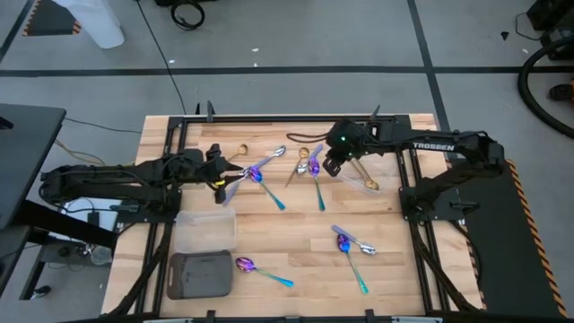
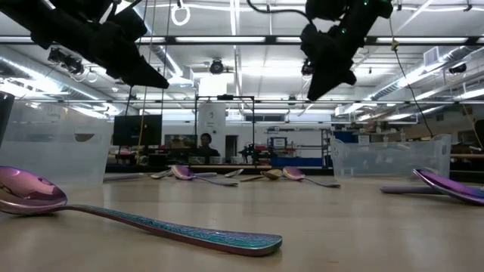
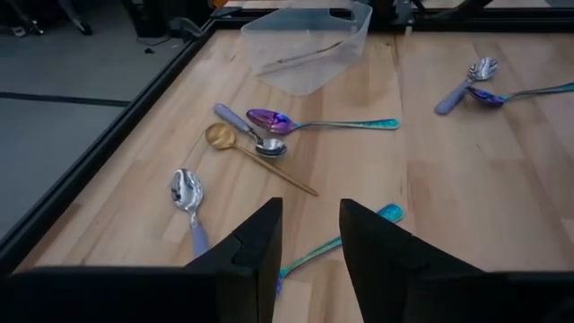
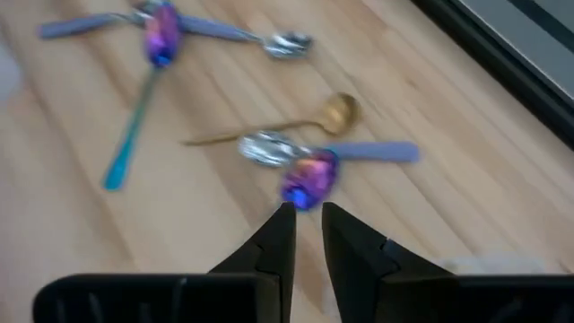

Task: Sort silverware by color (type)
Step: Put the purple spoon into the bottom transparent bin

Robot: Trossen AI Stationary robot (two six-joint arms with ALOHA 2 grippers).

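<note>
The silverware lies scattered on the wooden table [image 1: 296,260]. Across the far middle are gold spoons [image 1: 300,166], silver spoons with lavender handles [image 1: 278,154] and purple spoons with teal handles [image 1: 269,190]. More lie at the near right [image 1: 350,242], and one purple spoon [image 1: 260,269] lies near the front. My left gripper [image 1: 222,184] hovers open above a teal handle [image 3: 341,238], holding nothing. My right gripper [image 1: 330,166] hangs high with its fingers slightly apart and nothing between them. Below its tips [image 4: 308,213] lie a purple spoon bowl [image 4: 309,179], a silver spoon [image 4: 269,148] and a gold spoon [image 4: 336,112].
A clear plastic tray [image 1: 206,229] and a dark grey tray [image 1: 199,274] stand at the near left. Another clear tray [image 3: 305,45] holding a gold spoon stands at the far right by the right arm. The black frame rails [image 1: 161,224] border the table. A person [image 2: 206,143] shows far behind.
</note>
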